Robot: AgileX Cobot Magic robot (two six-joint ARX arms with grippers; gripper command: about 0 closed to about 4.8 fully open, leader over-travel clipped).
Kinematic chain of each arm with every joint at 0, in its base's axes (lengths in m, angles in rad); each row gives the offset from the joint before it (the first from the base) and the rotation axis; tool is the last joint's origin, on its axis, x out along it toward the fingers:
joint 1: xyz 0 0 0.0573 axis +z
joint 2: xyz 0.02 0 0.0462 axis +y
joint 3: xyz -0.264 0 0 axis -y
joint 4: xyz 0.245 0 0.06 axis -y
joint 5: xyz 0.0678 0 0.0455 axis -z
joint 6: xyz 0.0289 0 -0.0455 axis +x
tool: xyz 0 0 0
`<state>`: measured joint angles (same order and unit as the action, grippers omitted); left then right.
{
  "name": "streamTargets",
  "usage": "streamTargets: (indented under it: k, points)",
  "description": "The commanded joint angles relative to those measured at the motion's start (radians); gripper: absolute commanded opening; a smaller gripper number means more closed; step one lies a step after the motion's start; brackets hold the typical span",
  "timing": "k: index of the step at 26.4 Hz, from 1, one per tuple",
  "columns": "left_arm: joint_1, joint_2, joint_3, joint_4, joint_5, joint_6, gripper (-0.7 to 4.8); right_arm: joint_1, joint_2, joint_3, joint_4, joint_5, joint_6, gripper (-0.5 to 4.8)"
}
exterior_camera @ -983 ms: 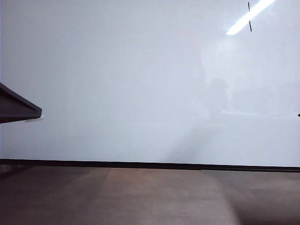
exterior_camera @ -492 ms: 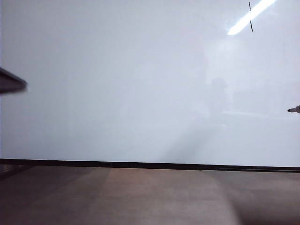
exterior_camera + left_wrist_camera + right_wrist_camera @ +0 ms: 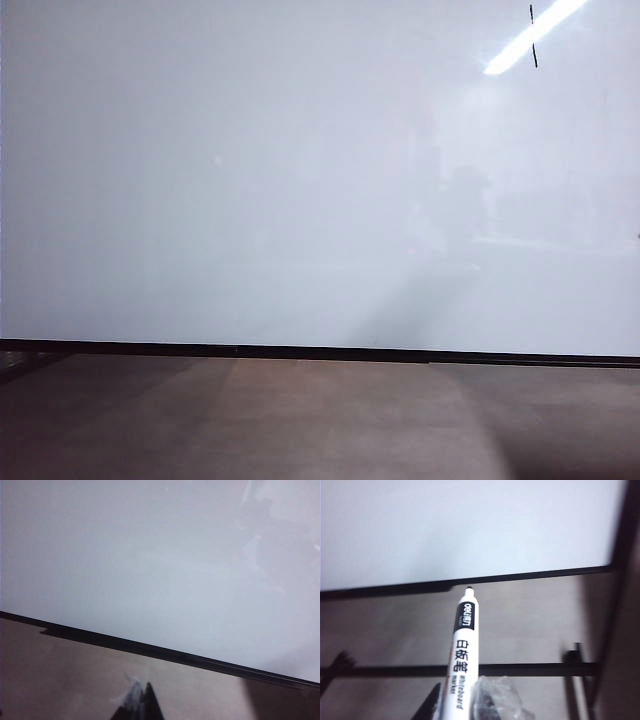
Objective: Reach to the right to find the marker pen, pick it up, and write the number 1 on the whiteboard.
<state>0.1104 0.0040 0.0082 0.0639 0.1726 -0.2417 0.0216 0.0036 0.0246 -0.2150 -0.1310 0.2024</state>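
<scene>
Marker pen (image 3: 462,650), white plastic, sits clamped in the right end effector (image 3: 465,707), glossy whiteboard (image 3: 250,180) ahead already bearing a black stroke (image 3: 534,40); left end effector's (image 3: 142,705) tips look together, so probably only parking remains.

Neither arm shows up in the exterior view right now; you only get them from the wrist cams. Left gripper (image 3: 141,702) is just a dark fingertip pair poking in at the frame edge, tips pretty much together, nothing between them; right gripper (image 3: 455,705) is clamped on the marker (image 3: 463,650), fingers low on the barrel, tip pointing away from the wrist.
</scene>
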Motion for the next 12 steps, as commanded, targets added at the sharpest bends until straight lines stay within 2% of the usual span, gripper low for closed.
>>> streamTargets:
  k: [1, 12]
  points:
    - [-0.008, 0.0, 0.001, 0.009, 0.016, -0.002, -0.05, -0.06, -0.001, -0.004, 0.009, 0.0, 0.004, -0.05]
    - [-0.008, 0.0, 0.001, 0.008, 0.014, -0.002, -0.05, -0.087, -0.001, -0.005, 0.01, -0.001, 0.004, -0.05]
